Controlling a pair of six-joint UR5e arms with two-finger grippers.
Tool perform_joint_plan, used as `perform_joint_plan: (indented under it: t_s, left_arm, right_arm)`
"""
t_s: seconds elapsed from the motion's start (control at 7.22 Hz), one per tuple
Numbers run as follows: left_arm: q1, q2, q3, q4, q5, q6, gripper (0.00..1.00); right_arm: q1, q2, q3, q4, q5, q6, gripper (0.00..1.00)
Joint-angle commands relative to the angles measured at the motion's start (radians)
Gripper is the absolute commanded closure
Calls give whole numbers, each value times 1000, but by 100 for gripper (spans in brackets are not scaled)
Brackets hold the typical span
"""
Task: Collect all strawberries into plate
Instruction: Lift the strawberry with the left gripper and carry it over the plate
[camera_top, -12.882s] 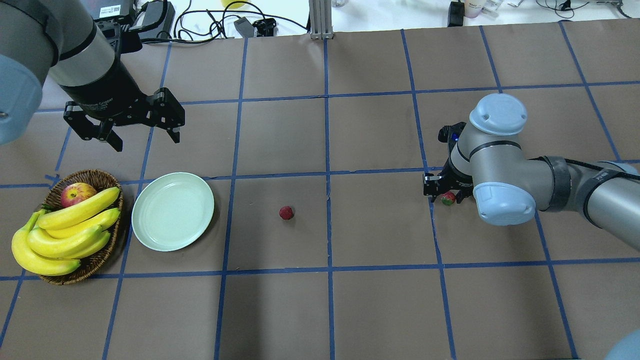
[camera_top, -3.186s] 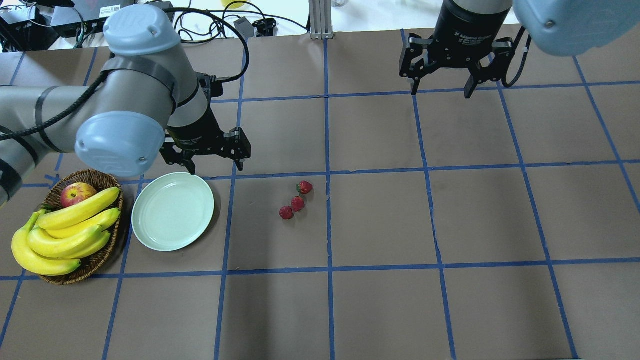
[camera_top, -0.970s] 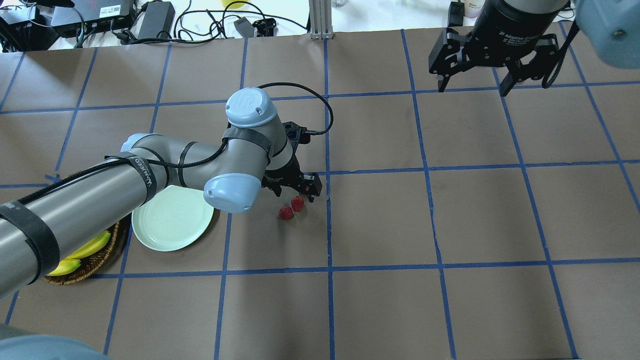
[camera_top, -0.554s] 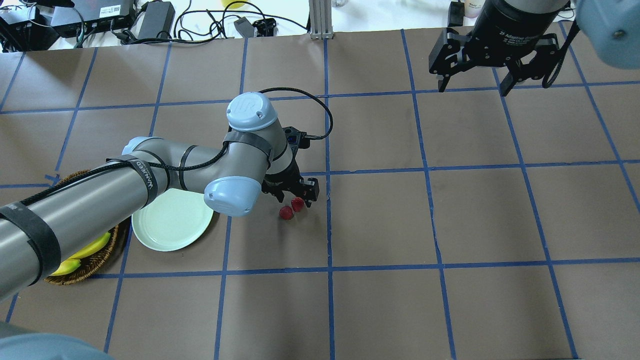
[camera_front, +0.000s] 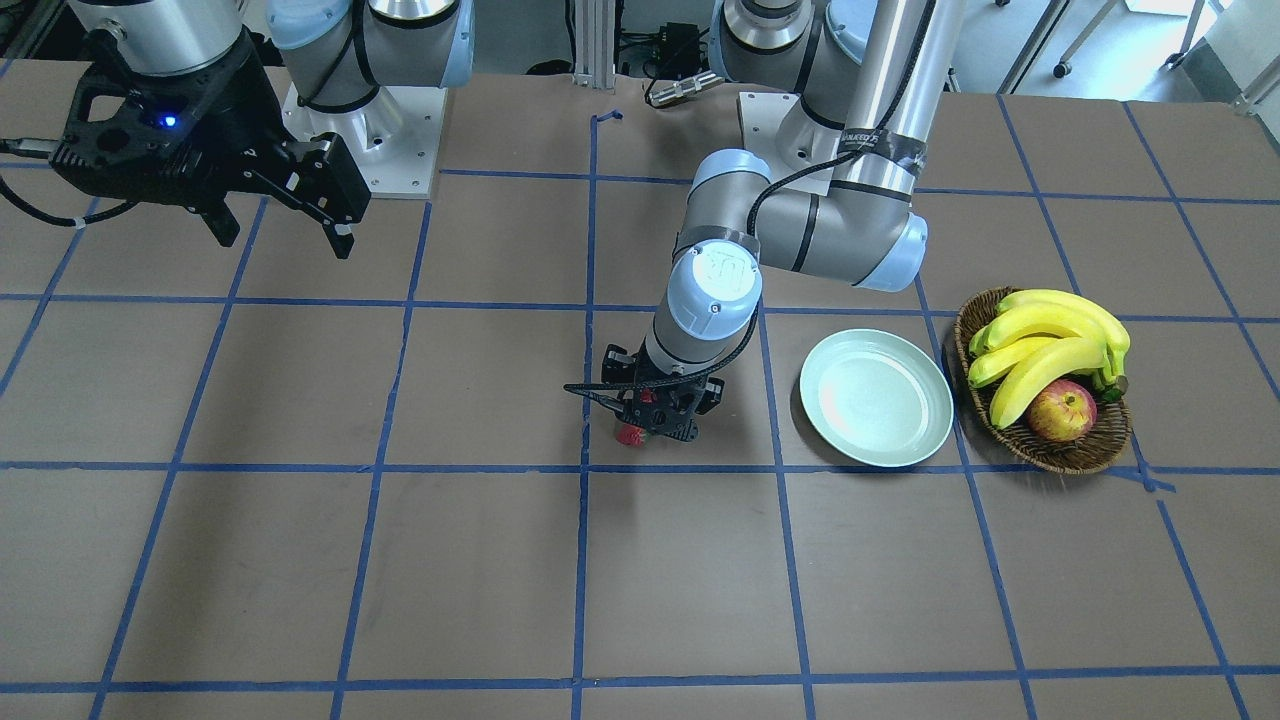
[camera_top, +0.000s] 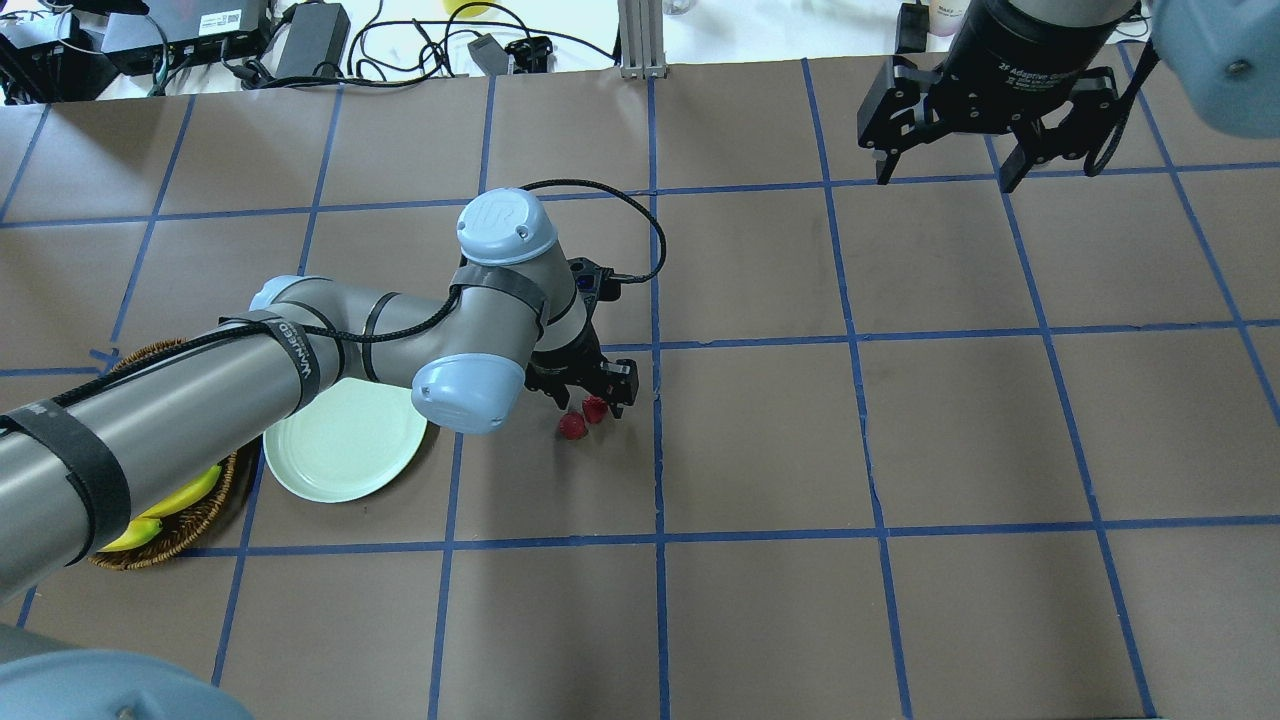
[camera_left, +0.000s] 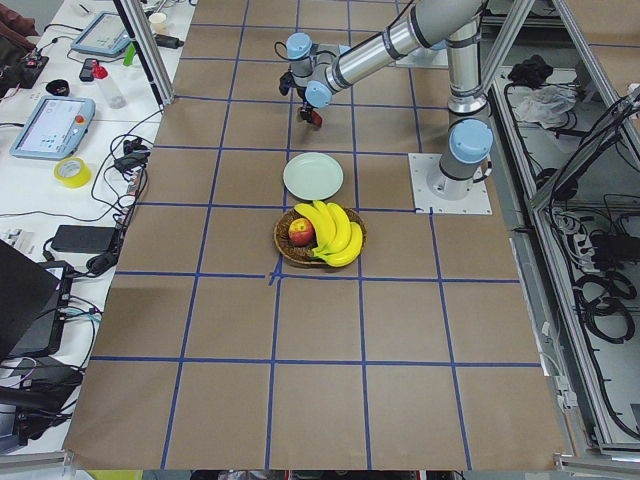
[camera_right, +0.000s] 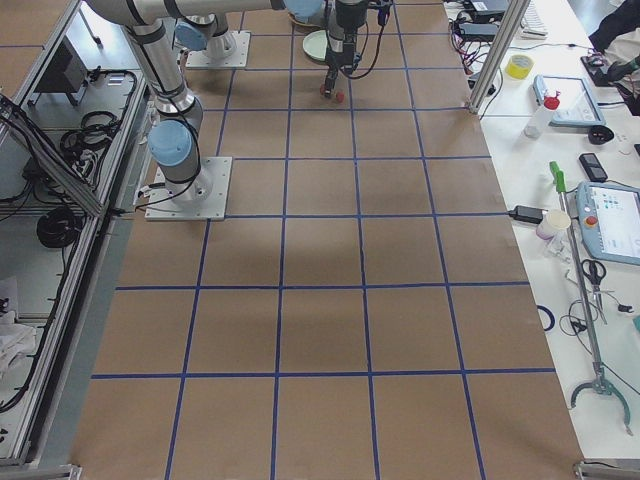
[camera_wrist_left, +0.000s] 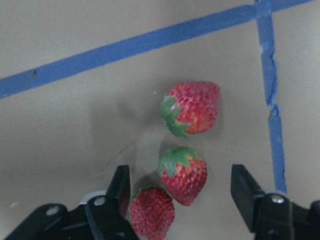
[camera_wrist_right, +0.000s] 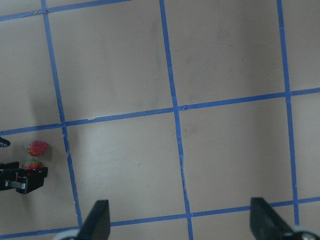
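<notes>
red strawberries (camera_wrist_left: 192, 107) lay bunched near the plate (camera_top: 340, 455), none on it; the left gripper (camera_wrist_left: 181, 195), jaws apart, straddled the middle berry (camera_wrist_left: 183, 172), likely needing only to close, while the right gripper (camera_top: 945, 178) hung spread, idle.

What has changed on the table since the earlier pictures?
Three strawberries now lie together at the centre; the right gripper released one and withdrew, open. The left gripper came down, open, around the middle one. The plate, empty, and the basket stayed.
</notes>
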Motion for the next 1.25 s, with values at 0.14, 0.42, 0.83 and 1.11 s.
perform_joint_plan:
  t_s: [0.14, 0.42, 0.83, 1.11]
  left_arm:
    - [1, -4, 8, 6, -13, -19, 100]
    - [1, 6, 75, 0, -30, -25, 100]
    - [52, 52, 227, -113, -49, -37, 100]
    - [253, 86, 228, -139, -26, 54, 100]
  right_arm:
    - [2, 0, 0, -1, 1, 0, 0]
    - [-2, 0, 0, -1, 0, 0, 0]
    - [-2, 1, 0, 1, -2, 0, 0]
    - [-2, 1, 0, 1, -2, 0, 0]
